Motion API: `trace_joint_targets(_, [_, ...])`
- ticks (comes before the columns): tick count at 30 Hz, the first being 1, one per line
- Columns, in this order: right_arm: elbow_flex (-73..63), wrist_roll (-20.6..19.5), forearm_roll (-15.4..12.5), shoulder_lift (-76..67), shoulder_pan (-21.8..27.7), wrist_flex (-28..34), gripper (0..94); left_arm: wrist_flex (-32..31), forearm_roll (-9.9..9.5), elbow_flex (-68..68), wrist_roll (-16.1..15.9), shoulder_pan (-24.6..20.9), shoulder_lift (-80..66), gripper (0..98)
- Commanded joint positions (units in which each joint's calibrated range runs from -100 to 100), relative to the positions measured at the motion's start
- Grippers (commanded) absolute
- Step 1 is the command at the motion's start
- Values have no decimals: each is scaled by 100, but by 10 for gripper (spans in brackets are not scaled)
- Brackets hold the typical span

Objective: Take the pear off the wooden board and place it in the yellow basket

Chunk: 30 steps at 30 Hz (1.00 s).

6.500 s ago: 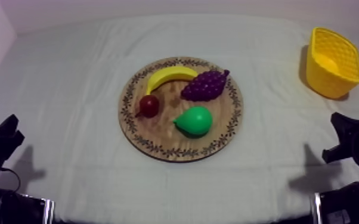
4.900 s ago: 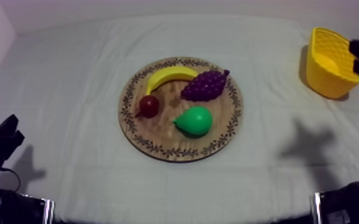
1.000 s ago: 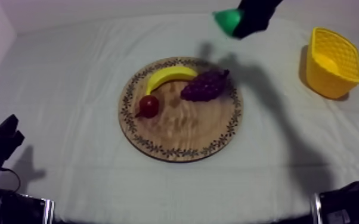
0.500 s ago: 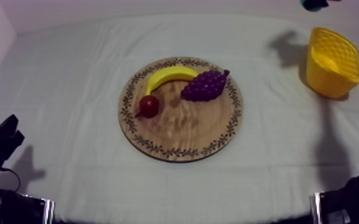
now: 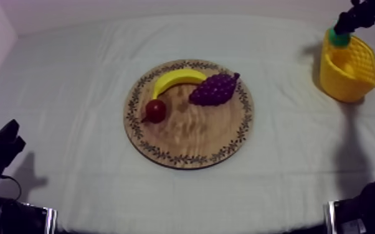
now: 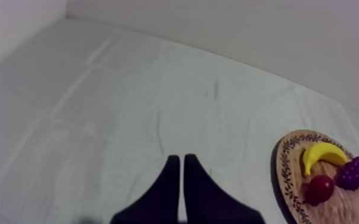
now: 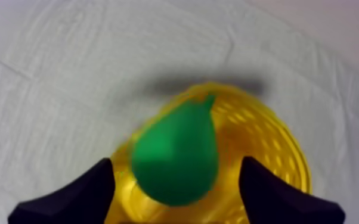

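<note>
The green pear (image 5: 338,38) is at the far rim of the yellow basket (image 5: 352,70), just under my right gripper (image 5: 357,17), which comes in at the upper right. In the right wrist view the pear (image 7: 176,155) hangs over the basket (image 7: 265,149), stem end away. My right gripper (image 7: 176,164) is open: both fingers (image 7: 74,190) stand clear of the pear, with a gap on each side. The wooden board (image 5: 190,140) lies mid-table. My left gripper (image 5: 0,147) rests low at the left, shut on nothing (image 6: 179,170).
On the board lie a banana (image 5: 176,79), a bunch of grapes (image 5: 215,89) and a small red fruit (image 5: 156,110). The left wrist view takes in the board's edge (image 6: 282,173) with the same fruit. Bare cloth surrounds the board.
My right arm carried the pear from above the board's far side rightward to the basket. Its fingers have spread away from the pear. The left arm has not moved.
</note>
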Motion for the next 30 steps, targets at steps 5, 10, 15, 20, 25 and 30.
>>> trace_joint_targets(5, [381,-62,-58,-557,77,-155,686,1,-1,-5,-1,0,-2,1])
trace_joint_targets(10, [917,33,-303,-1409,129,-143,624,1,-1,-5,-1,0,-2,1])
trace_joint_targets(15, [1796,101,-536,-2582,87,-235,520,1,-1,-5,-1,0,-2,1])
trace_joint_targets(20, [3038,113,-719,-3924,-48,-667,332,1,-1,-5,-1,0,-2,1])
trace_joint_targets(25, [4376,30,-710,-5252,-275,-1036,163,1,-1,-5,-1,0,-2,1])
trace_joint_targets(30, [5767,-132,-599,-6532,-520,-1446,103,1,-1,-5,-1,0,-2,1])
